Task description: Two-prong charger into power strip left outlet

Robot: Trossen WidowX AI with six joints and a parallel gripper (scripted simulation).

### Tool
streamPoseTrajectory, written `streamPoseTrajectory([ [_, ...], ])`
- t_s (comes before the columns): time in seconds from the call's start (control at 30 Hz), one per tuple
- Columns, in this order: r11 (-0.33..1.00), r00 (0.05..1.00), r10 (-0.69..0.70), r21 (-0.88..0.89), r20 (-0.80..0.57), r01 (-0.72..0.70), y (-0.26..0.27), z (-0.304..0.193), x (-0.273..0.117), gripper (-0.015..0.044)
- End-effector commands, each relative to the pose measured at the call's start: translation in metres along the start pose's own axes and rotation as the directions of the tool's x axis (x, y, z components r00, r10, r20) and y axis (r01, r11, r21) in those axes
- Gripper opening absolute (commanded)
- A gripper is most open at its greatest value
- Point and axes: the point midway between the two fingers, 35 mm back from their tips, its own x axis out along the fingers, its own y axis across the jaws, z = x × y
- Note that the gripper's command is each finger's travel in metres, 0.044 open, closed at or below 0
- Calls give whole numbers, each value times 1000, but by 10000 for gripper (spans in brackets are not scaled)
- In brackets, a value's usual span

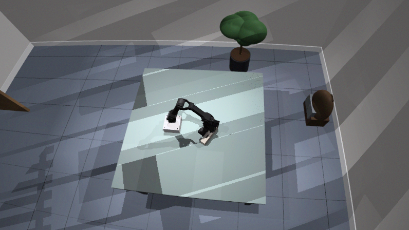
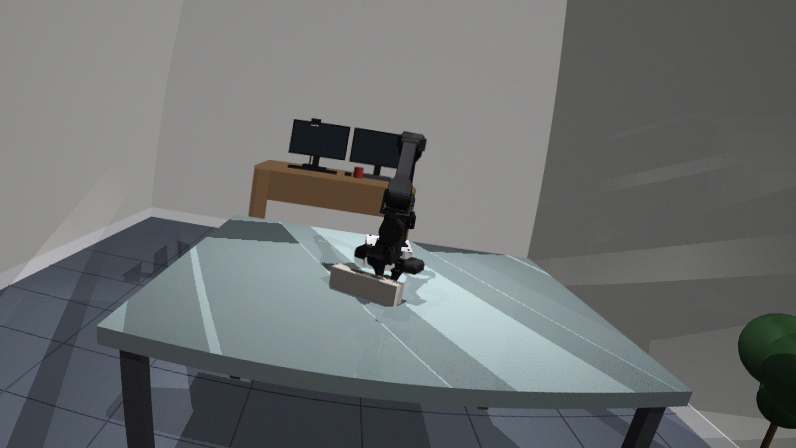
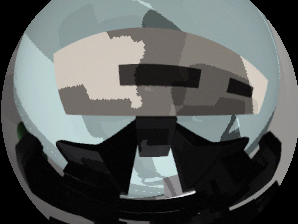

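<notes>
From the top, my pincer (image 1: 206, 132) is low over the beige power strip (image 1: 206, 139) on the tabletop (image 1: 200, 171), away from my white base (image 1: 172, 125). From the side, I stand upright above the power strip (image 2: 364, 286). In the wrist view, my pincer grips the dark charger (image 3: 154, 137), which meets the strip's left outlet (image 3: 160, 75); the prongs are hidden.

Arm (image 1: 197, 110) over power strip (image 1: 207, 139)
</notes>
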Motion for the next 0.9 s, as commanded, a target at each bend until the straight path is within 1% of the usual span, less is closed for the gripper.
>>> streamPoseTrajectory([
  [0.0, 1000, 1000, 6, -2, 14, -6, 1, 6, -1, 0],
  [0.87, 1000, 1000, 6, -2, 14, -6, 1, 16, -2, 0],
])
